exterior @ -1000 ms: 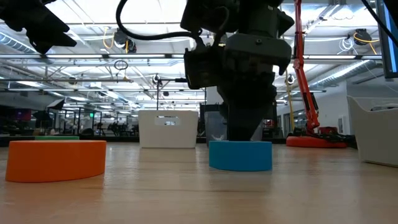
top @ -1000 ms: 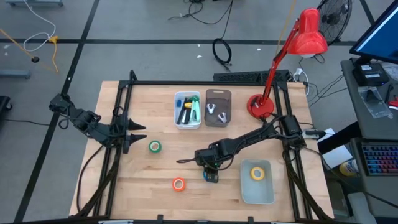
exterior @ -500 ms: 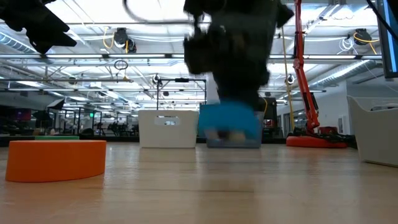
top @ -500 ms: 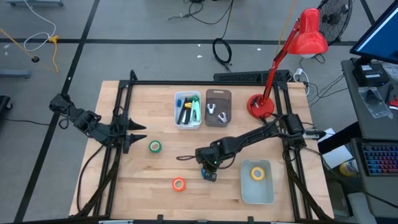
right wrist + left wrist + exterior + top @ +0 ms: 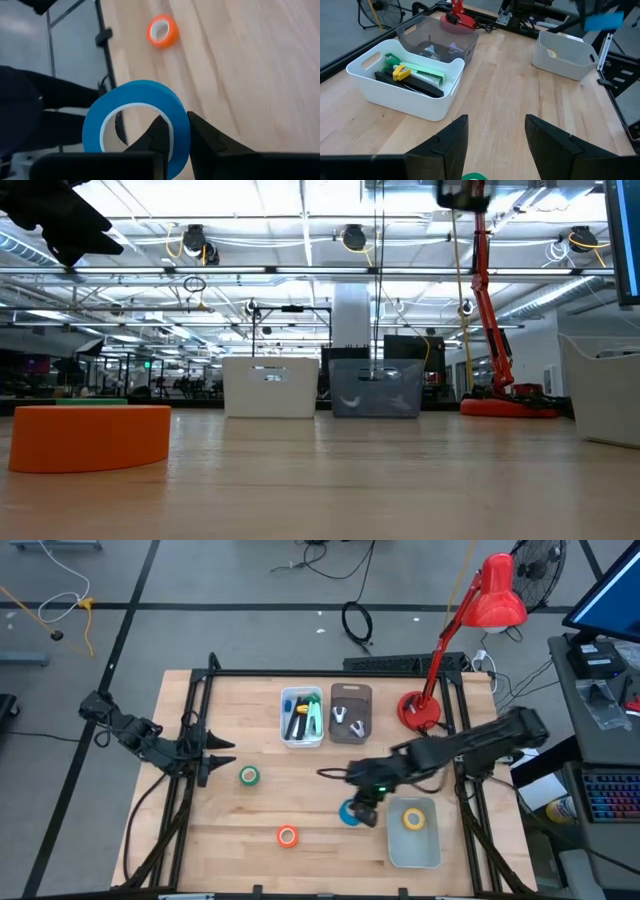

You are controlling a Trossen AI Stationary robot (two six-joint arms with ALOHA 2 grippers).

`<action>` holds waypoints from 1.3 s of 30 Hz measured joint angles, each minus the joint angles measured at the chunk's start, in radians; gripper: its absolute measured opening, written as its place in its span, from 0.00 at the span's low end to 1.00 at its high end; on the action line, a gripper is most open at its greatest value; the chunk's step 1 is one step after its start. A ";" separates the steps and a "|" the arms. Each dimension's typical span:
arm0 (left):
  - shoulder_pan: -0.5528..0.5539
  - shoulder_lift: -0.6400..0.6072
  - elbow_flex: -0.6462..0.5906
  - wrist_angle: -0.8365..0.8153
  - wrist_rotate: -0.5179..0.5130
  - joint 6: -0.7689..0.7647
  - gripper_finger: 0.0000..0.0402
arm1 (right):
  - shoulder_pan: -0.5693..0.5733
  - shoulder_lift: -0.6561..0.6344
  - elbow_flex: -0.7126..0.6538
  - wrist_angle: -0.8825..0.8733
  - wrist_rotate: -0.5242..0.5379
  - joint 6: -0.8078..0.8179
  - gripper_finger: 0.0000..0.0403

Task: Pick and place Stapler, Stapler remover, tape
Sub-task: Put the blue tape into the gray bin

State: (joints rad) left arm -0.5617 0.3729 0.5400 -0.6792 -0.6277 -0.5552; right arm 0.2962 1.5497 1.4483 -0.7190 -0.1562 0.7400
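The blue ring-shaped roll of tape hangs in the air just beside the pale rectangular bin, lifted clear of the light wooden surface; in the right wrist view it stands on edge, its open centre facing the camera, so its axis runs roughly along the claw's reach. The right claw is pinched shut on its rim, one finger inside the ring and one outside. A yellow roll of tape lies flat inside that pale bin. The orange roll of tape lies flat near the front edge, and the green roll of tape lies flat further left, well apart from it. At the back sit a white tub holding green and black stapling tools and a grey tub beside it, with a red desk lamp at the back right corner. The right arm stretches in from the right edge, raised well above the surface. The left claw waits at the left edge, its fingers parted and empty, just behind the green roll.
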 joint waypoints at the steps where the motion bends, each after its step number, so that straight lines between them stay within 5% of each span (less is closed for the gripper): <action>1: 0.000 0.000 0.000 0.000 0.000 0.000 0.49 | 0.015 -0.028 0.000 -0.040 0.004 0.023 0.09; 7: 0.000 0.000 0.000 0.000 -0.001 0.000 0.49 | 0.136 -0.130 -0.020 -0.257 0.055 0.182 0.09; 13: 0.000 0.000 0.000 0.003 -0.002 -0.018 0.49 | 0.263 -0.135 -0.153 -0.266 0.023 0.262 0.09; 26: 0.000 0.000 0.000 0.004 -0.002 -0.033 0.49 | 0.396 -0.142 -0.487 -0.024 -0.058 0.294 0.09; 39: 0.000 0.000 0.000 0.004 -0.002 -0.038 0.49 | 0.396 -0.143 -0.593 0.064 -0.084 0.245 0.09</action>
State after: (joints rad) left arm -0.5614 0.3725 0.5400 -0.6754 -0.6300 -0.5934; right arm 0.6922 1.4071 0.8550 -0.6549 -0.2401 0.9855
